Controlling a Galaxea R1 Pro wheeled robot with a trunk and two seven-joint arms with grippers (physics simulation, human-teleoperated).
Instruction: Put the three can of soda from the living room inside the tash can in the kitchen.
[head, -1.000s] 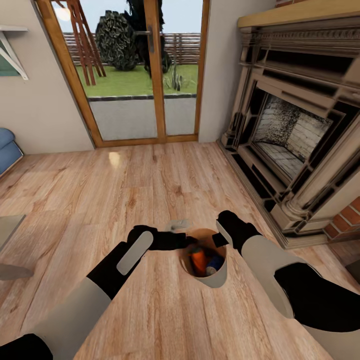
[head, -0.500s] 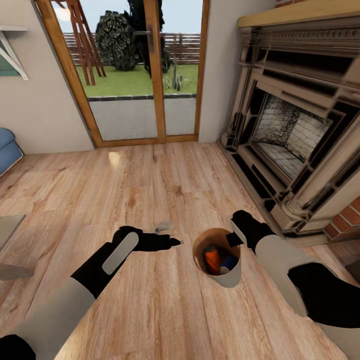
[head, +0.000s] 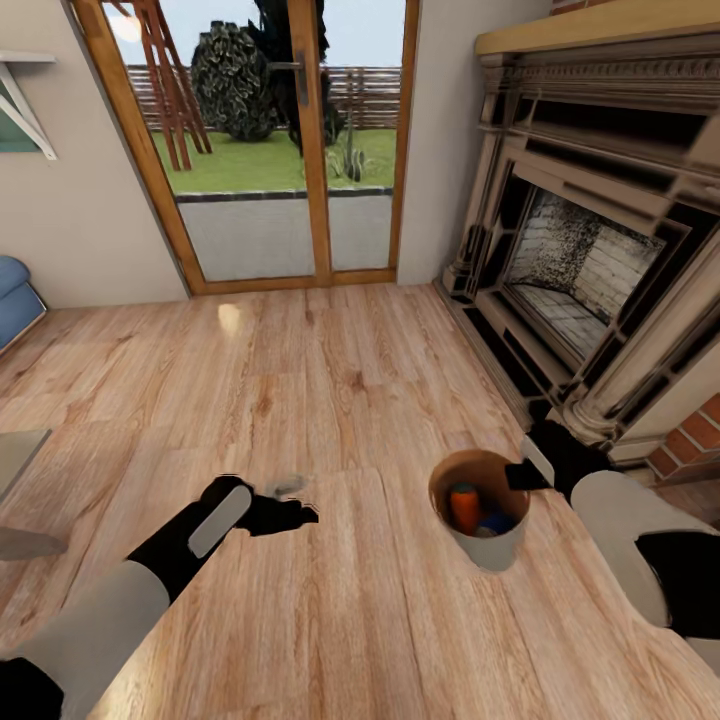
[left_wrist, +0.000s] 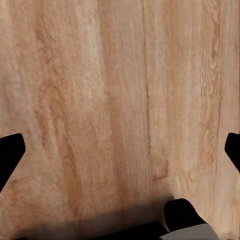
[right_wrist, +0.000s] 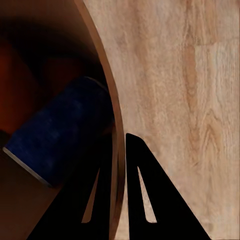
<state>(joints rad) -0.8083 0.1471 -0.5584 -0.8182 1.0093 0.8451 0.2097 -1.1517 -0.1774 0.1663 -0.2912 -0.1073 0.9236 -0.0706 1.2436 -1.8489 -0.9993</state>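
Left gripper (head: 300, 515) spread wide and empty above plank floor (head: 330, 400), bin (head: 487, 548) to its right with orange can (head: 464, 506) and blue can (right_wrist: 60, 130) inside, right gripper (head: 518, 478) pinching bin rim, fireplace (head: 590, 270) far right.

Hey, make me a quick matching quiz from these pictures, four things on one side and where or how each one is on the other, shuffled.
Things:
1. trash can
2. blue soda can
3. left gripper
4. fireplace

States:
A. open over bare floor
B. lying inside the bin
C. rim pinched by the right gripper
D. against the wall on the right

Pairs: 1-C, 2-B, 3-A, 4-D
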